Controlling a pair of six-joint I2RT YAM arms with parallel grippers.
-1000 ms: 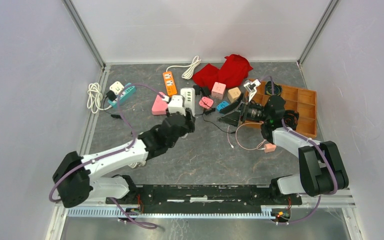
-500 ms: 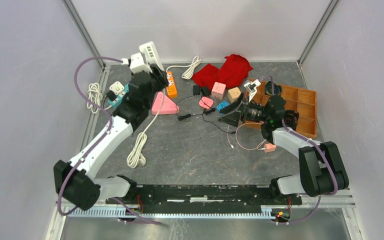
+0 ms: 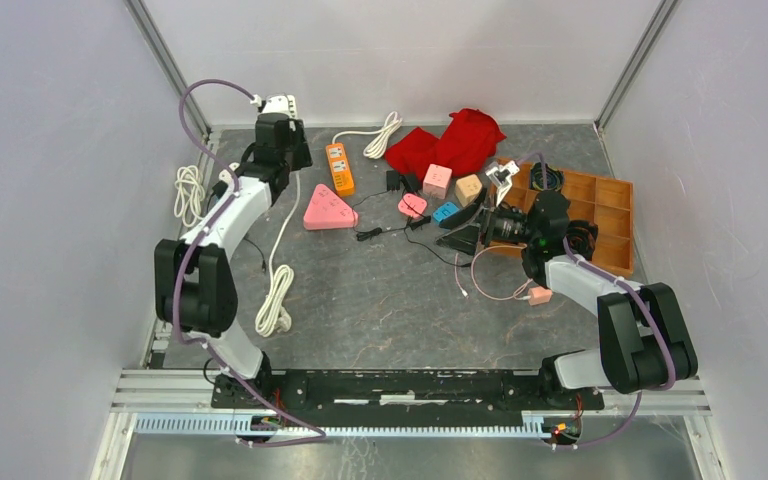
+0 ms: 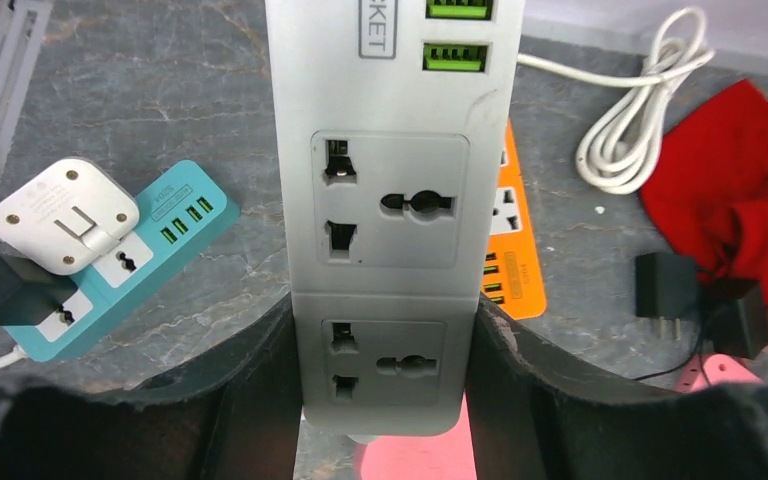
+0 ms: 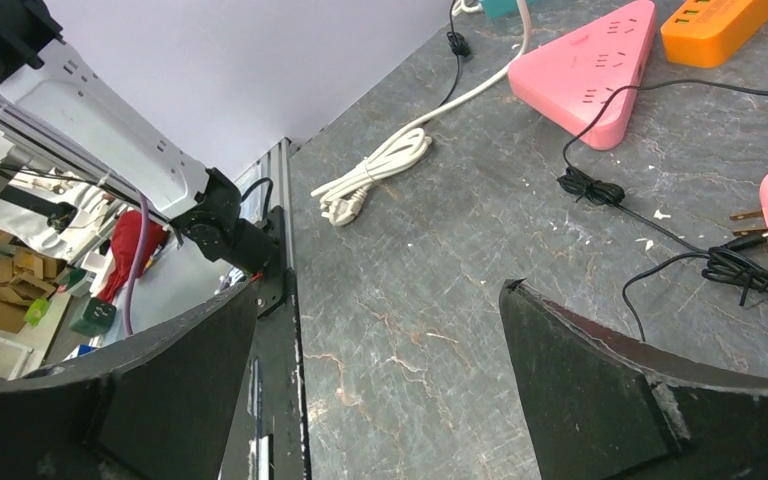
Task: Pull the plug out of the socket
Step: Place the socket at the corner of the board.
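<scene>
Since half a second ago, the left arm has been folded back toward the table's left edge, and the left gripper (image 3: 280, 115) has been carried deeper into the far-left corner. The right gripper (image 3: 457, 228) is seen unmoved, its jaws spread wide. The white power strip (image 4: 385, 200) is pinched at its lower end between the left gripper's fingers (image 4: 250, 400) and held clear of the table. Its white cord (image 3: 278, 290) trails down to a coil nearer the bases. Beyond the strip, a white adapter (image 4: 65, 215) rests on a teal strip (image 4: 175, 225).

Grey marbled table (image 3: 390, 300) between plain white walls (image 3: 390, 50).
</scene>
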